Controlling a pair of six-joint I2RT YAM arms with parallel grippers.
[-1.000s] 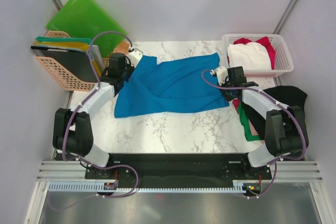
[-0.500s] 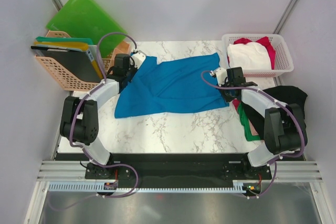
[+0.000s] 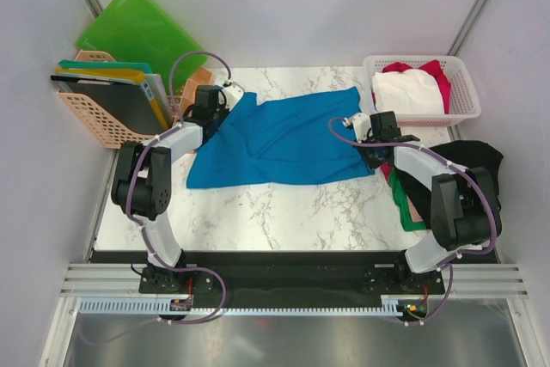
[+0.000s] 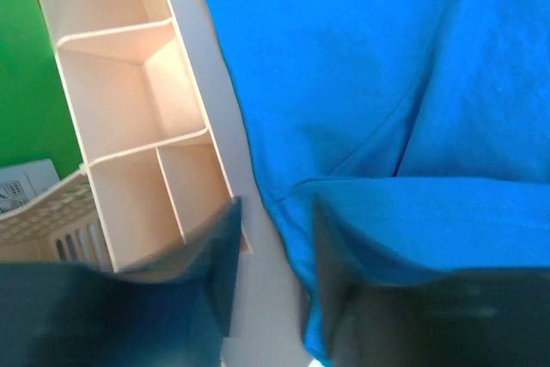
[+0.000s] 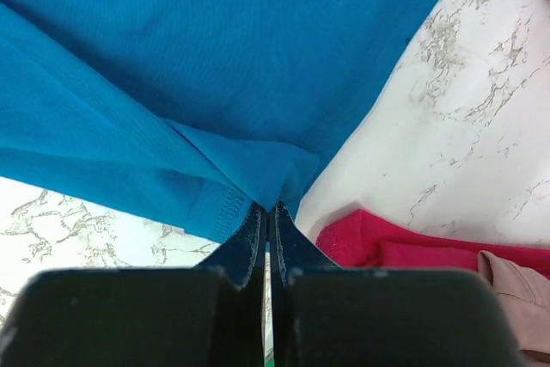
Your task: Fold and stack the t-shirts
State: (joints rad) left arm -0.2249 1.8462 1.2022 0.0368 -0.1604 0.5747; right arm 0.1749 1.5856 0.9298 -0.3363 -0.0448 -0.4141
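The bright blue t-shirt point(image 3: 284, 139) lies spread and creased across the back of the marble table. My left gripper point(image 3: 216, 116) is at the shirt's left edge. In the left wrist view it point(image 4: 275, 208) is open, with bare table and the blue shirt's point(image 4: 361, 83) edge between the fingers. My right gripper point(image 3: 371, 150) is at the shirt's right corner. In the right wrist view it point(image 5: 268, 208) is shut on the blue hem point(image 5: 223, 204). A white t-shirt point(image 3: 406, 90) and a red one point(image 3: 434, 70) lie in the basket. A black t-shirt point(image 3: 477, 156) and a red, green and pink pile point(image 3: 404, 195) lie at the right.
The white lattice basket point(image 3: 464, 83) stands at the back right. Green plastic folders point(image 3: 137, 32) and a peach basket of files point(image 3: 94, 122) stand at the back left. A peach divided organizer point(image 4: 129, 126) sits right beside my left gripper. A red shirt point(image 5: 404, 247) lies just right of my right gripper.
My left gripper has moved back and right along the shirt's left edge, and its arm has swung inward. The right gripper has stayed, still shut on the hem.
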